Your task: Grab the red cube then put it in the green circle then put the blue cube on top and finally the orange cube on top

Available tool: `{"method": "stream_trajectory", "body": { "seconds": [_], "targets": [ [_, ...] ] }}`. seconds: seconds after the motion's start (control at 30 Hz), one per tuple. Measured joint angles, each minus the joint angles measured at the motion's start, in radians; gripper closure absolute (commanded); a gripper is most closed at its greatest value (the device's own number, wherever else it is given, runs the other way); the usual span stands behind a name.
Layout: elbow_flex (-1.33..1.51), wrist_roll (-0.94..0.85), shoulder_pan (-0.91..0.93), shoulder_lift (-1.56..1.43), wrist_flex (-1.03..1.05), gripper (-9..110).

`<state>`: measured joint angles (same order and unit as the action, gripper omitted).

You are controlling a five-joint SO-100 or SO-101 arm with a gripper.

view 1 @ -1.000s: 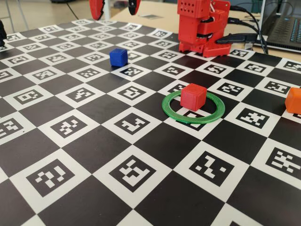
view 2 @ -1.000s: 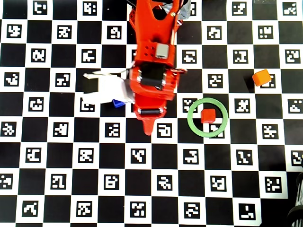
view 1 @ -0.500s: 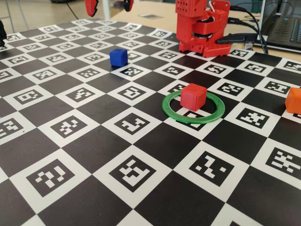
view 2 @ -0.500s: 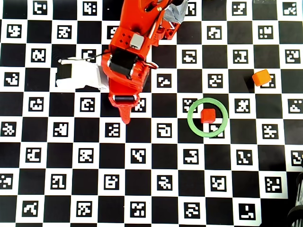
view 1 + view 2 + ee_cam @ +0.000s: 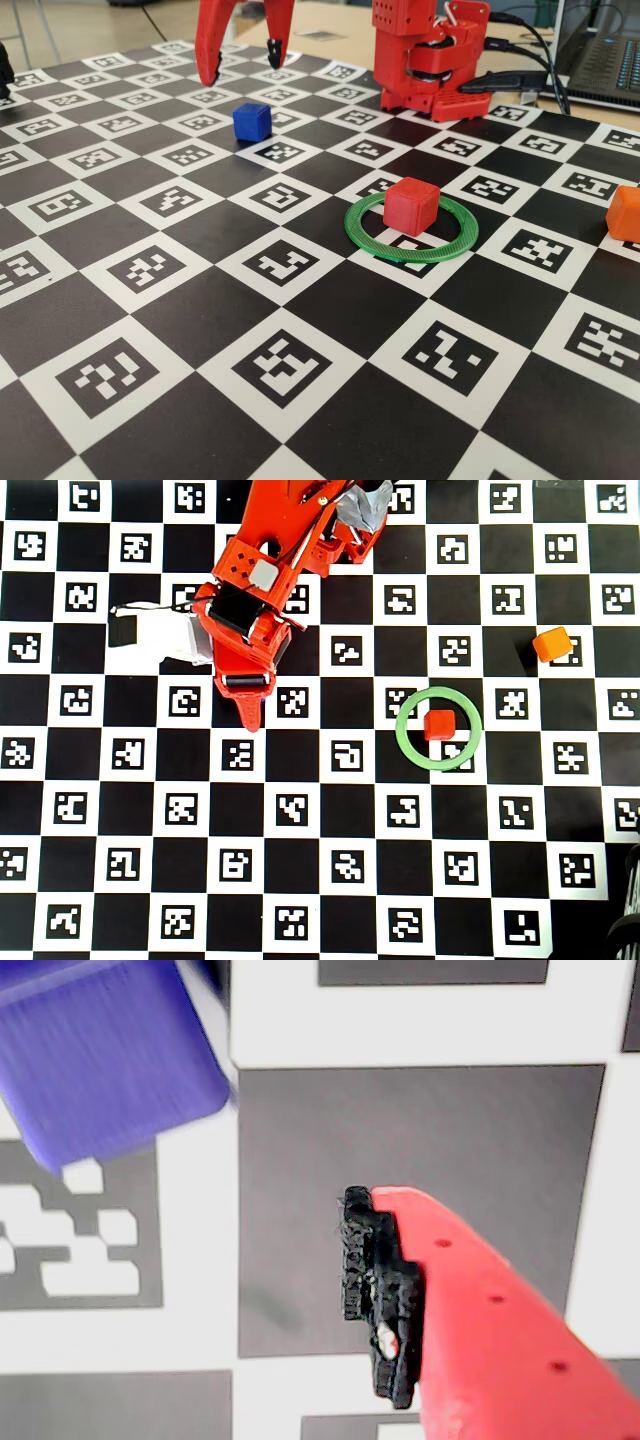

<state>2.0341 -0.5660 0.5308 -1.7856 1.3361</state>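
The end effector [image 5: 242,62] hangs above the far part of the counter [image 5: 150,400] in the fixed view, its two red fingers pointing down and standing apart with nothing between them, the tips clear of the surface. The blue cube [image 5: 252,121] sits on the checkered marker pattern just in front of those tips, not touching either finger. In the wrist view one red finger [image 5: 480,1320] with a black pad on its inner face reaches in from the lower right, and the blue cube [image 5: 105,1055] fills the upper left corner, blurred and well apart from that finger. From overhead the arm covers the blue cube, and the end effector's [image 5: 250,715] pointed tip shows left of centre. Further out, the red cube [image 5: 411,206] rests inside the green circle [image 5: 372,240], towards the ring's far side in the fixed view; overhead the red cube [image 5: 439,725] lies close to the middle of the green circle [image 5: 404,730]. The orange cube [image 5: 626,213] stands alone near the right edge of the fixed view, well apart from the ring, and overhead the orange cube [image 5: 551,644] is up and to the right of it.
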Motion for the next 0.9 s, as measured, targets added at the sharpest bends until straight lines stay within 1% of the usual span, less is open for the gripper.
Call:
{"method": "stream_trajectory", "body": {
  "seconds": [0.47,0.9],
  "targets": [
    [0.129,-0.032,0.020,0.026,-0.219,51],
    [0.172,-0.035,0.023,0.095,-0.324,51]
  ]
}}
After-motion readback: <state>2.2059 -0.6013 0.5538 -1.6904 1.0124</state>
